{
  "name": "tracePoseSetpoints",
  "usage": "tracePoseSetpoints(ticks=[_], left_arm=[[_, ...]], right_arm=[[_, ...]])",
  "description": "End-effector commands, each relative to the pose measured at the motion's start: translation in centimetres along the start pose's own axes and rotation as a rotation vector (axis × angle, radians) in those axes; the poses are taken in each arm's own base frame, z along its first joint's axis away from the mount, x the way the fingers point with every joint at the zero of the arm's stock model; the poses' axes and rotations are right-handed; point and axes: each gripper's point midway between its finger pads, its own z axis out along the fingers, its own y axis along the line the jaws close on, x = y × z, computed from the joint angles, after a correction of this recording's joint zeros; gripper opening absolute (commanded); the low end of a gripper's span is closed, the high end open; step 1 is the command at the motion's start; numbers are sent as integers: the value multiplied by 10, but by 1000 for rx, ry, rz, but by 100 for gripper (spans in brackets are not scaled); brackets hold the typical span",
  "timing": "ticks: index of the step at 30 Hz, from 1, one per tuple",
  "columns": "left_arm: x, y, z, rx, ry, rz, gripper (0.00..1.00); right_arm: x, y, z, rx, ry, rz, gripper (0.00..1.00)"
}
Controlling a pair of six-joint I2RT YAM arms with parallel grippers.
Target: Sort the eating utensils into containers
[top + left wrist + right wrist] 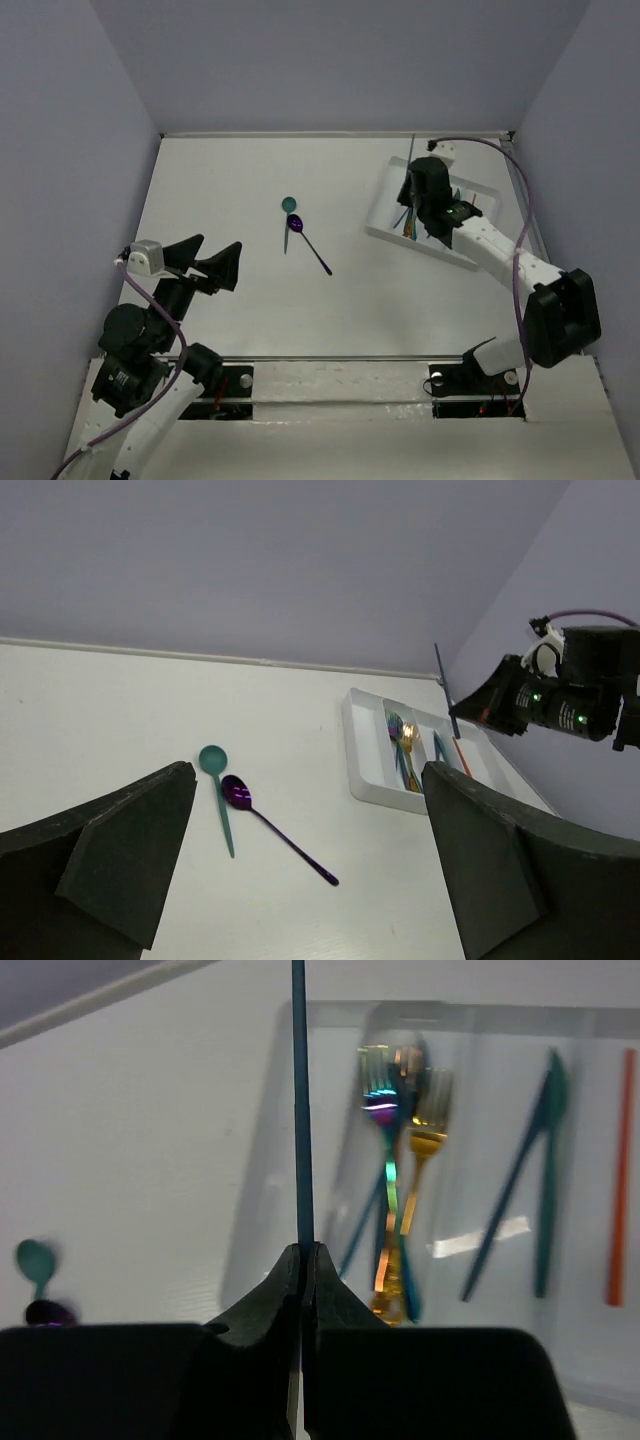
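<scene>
While pinching a blue utensil (298, 1110) upright, hovering right hand (302, 1260) over the divided tray (395, 238); needing shaft laid down lengthwise inside; holding left hand (215, 255) spread, well apart.

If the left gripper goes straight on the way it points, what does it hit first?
Probably the purple spoon, lying ahead of the open left gripper; the teal spoon sits just beside it. Depth is unclear.
</scene>
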Motion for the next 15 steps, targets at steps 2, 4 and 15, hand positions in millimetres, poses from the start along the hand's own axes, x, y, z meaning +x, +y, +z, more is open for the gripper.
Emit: tracePoseSetpoints(ticks=[2, 4, 15], left_arm=[[-22, -14, -10, 70, -76, -25, 99], [-23, -16, -12, 80, -80, -30, 99], [-30, -18, -20, 101, -108, -48, 99]], right_arm=[[16, -135, -4, 235, 61, 69, 0], [14, -160, -7, 285, 65, 90, 0], [44, -242, 27, 417, 251, 39, 0]])
